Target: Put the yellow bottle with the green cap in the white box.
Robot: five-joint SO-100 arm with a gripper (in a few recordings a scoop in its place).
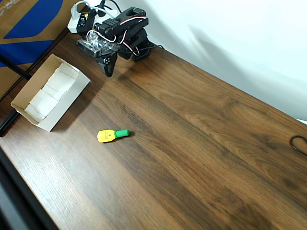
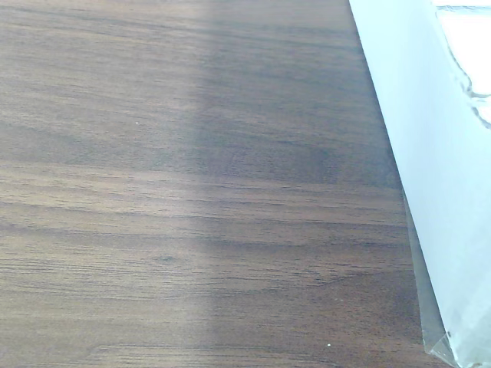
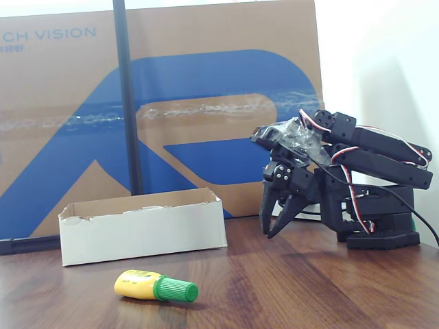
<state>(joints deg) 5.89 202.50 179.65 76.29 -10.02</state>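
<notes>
The yellow bottle with the green cap [image 1: 112, 134] is lying on its side on the wooden table [image 1: 201, 143], near the white box [image 1: 50, 92] but apart from it. The gripper [image 3: 276, 223] is hanging folded at the arm's base, pointing down, fingers closed, gripping nothing, well apart from the bottle.

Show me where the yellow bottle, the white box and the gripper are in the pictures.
yellow bottle [image 1: 106, 135], overhead view, on its yellow body.
white box [image 3: 144, 233], fixed view, on its white front wall.
gripper [image 3: 273, 229], fixed view, between its fingertips.
</notes>
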